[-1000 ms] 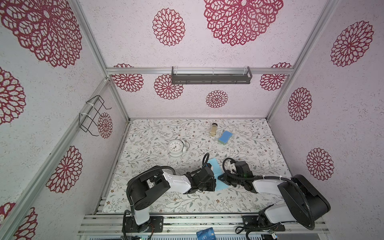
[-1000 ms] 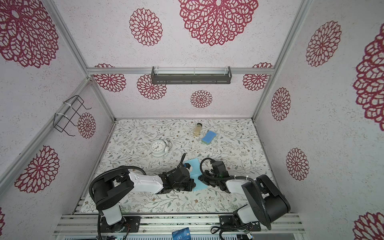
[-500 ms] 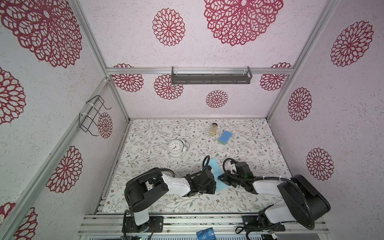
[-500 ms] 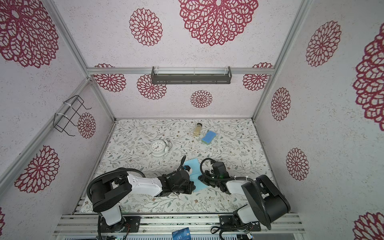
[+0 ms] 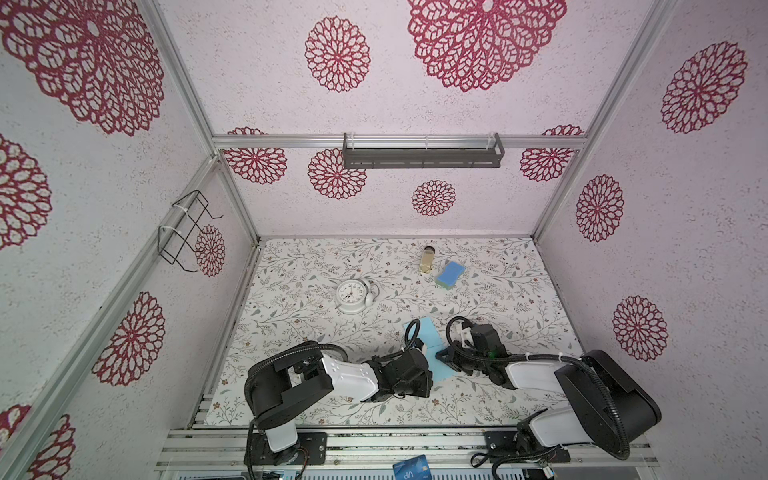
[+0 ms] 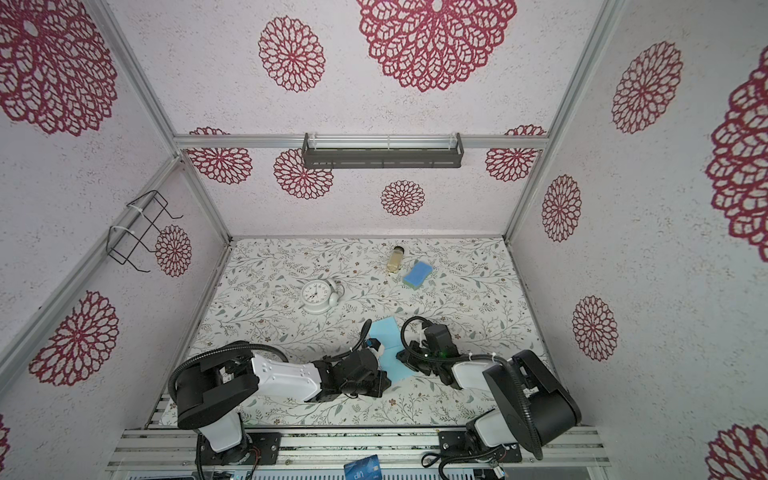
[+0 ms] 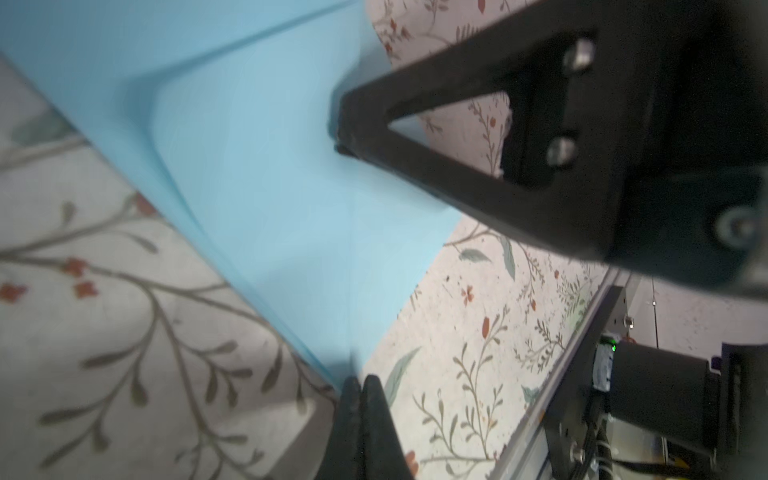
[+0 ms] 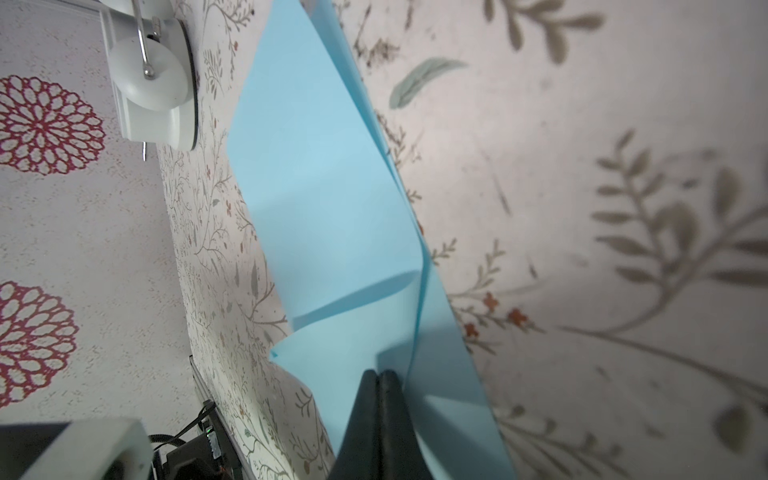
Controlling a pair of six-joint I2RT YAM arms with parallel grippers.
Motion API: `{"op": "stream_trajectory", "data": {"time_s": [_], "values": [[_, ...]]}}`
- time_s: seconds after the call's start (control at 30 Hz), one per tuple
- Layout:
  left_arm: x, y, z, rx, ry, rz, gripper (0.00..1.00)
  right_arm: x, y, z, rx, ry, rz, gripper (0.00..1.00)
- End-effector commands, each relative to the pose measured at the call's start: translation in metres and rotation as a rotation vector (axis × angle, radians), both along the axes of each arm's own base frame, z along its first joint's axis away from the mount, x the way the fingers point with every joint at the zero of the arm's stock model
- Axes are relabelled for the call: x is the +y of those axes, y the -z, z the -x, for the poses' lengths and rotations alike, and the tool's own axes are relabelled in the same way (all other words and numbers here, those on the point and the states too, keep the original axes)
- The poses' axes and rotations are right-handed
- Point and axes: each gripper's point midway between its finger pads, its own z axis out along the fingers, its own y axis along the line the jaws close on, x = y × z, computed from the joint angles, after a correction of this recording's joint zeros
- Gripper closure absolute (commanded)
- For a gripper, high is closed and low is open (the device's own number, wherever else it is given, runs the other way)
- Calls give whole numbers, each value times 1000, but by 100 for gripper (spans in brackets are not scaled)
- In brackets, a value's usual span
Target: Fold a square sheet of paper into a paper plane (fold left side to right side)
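Note:
The square sheet of paper, light blue, lies doubled over near the table's front, between both arms; in the right wrist view its top layer bows up loosely. My left gripper is shut, its tips touching the sheet's near left corner at the end of the folded edge. In both top views it sits low at that corner. My right gripper is shut, its tips resting on the paper's right part. Its black finger shows in the left wrist view. The paper plane is not yet finished.
A white clock stands behind the paper to the left. A blue sponge and a small bottle sit at the back. A dark blue card lies on the front rail. Walls enclose three sides.
My left gripper has slid along the paper's left edge toward the front, from about mid-sheet to the near corner. The right gripper has stayed on the paper.

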Motion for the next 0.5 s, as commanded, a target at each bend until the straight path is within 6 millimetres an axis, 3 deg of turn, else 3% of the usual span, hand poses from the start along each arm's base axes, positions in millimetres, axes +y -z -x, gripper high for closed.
{"op": "stream_trajectory", "data": {"time_s": [0.0,0.3,0.47], "values": [[26,12,13,33,-30,-85,100,-29,35,21,117,85,132,100],[42,-24,-25,-62,-148,-18,100,-30,31,24,99,228,47,100],[30,-36,-40,-78,-140,10,100,-25,17,22,53,301,37,100]]}}
